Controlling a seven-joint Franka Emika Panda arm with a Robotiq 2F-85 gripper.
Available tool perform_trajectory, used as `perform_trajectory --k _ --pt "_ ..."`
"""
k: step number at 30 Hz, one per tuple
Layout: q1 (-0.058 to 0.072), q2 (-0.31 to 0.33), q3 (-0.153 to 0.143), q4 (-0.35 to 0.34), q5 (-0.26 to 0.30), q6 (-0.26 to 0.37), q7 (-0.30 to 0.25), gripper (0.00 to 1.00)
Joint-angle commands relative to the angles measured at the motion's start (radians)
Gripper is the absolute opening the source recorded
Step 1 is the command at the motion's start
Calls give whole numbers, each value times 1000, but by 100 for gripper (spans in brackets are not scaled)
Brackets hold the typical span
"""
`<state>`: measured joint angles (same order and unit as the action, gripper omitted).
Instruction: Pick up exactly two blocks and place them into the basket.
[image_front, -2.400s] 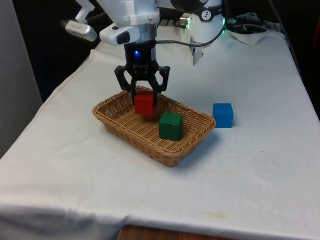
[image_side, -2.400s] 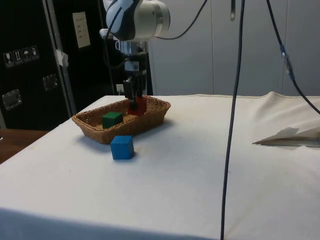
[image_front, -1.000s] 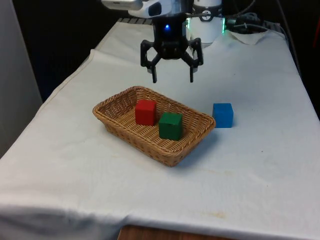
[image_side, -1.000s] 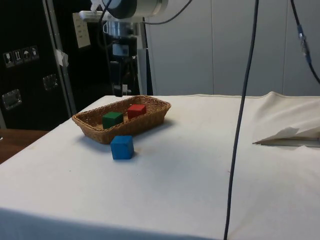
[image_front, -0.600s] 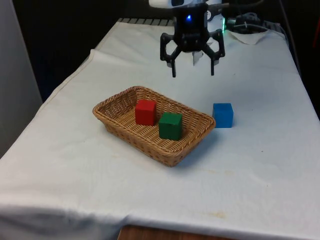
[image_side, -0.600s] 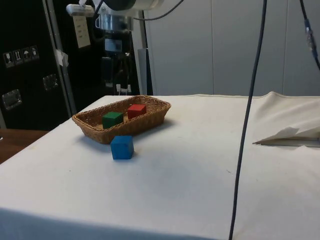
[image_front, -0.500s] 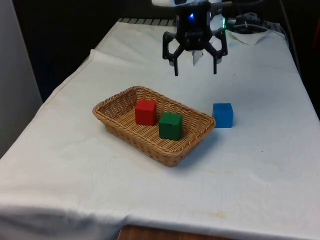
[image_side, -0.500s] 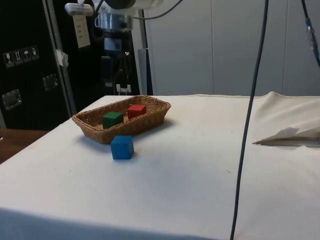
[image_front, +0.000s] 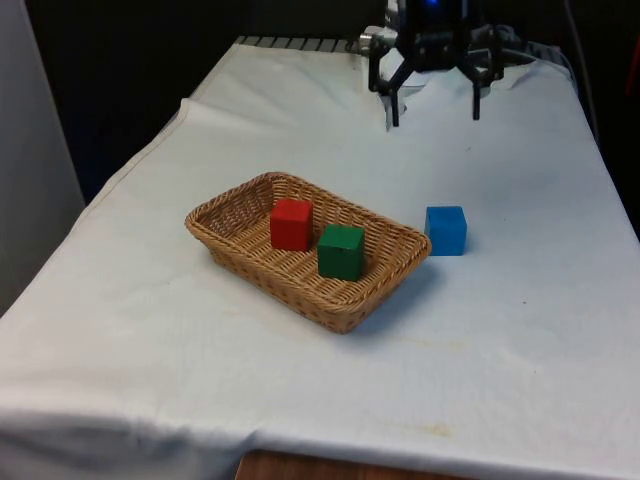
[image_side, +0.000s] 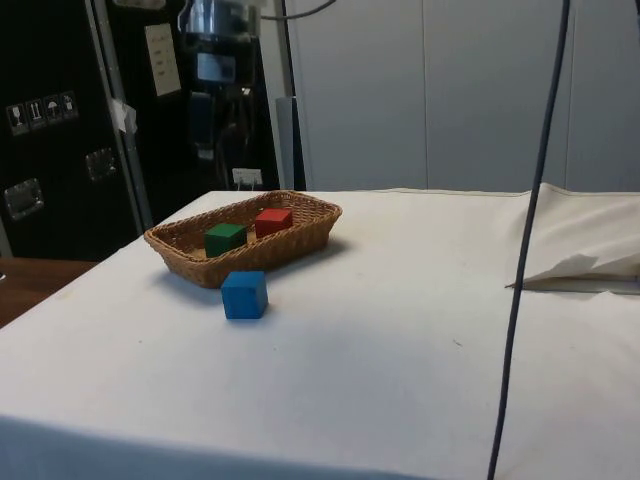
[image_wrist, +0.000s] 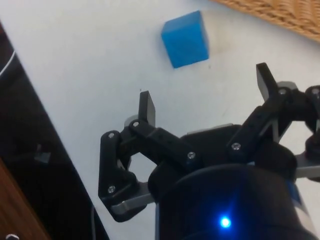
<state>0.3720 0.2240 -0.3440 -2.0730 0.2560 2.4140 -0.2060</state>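
Observation:
A wicker basket (image_front: 232, 203) (image_side: 300, 232) sits on the white cloth, with a red block (image_front: 291, 223) (image_side: 273, 221) and a green block (image_front: 342, 251) (image_side: 225, 238) resting side by side inside it. A blue block (image_front: 446, 229) (image_side: 244, 294) (image_wrist: 185, 39) stands on the cloth just outside the basket, towards the front view's right. My gripper (image_front: 435, 112) (image_wrist: 206, 95) hangs open and empty, high over the table. It is on the blue block's side and well clear of the basket.
White cloth lies bunched at the table's far end (image_front: 510, 72), seen as a raised fold (image_side: 585, 270) in the side view. A dark cable (image_side: 528, 250) hangs in front of the side camera. The table's edge (image_wrist: 45, 115) runs well clear of the blue block.
My open gripper has risen and moved towards the front view's right, away from the basket. The red block it released earlier stays in the basket.

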Motion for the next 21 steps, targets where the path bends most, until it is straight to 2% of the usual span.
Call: perform_trajectory --k 1,4,5,6,12,13,14,20,21 --pt "10 -21 0 -10 -28 -4 31 100" --pt "9 -46 16 -20 -44 -7 51 100" --pt "0 -34 20 -13 -24 -4 30 100" --pt "8 -63 27 -27 -55 -10 65 100" --pt "5 -120 57 -52 -85 -14 101 100" --pt "1 -110 61 -46 -66 -14 84 100" --pt "5 -129 61 -58 -87 -13 104 100" --pt "2 -166 76 -85 -108 -5 117 100" --pt "0 -169 78 -84 -92 -13 103 100"
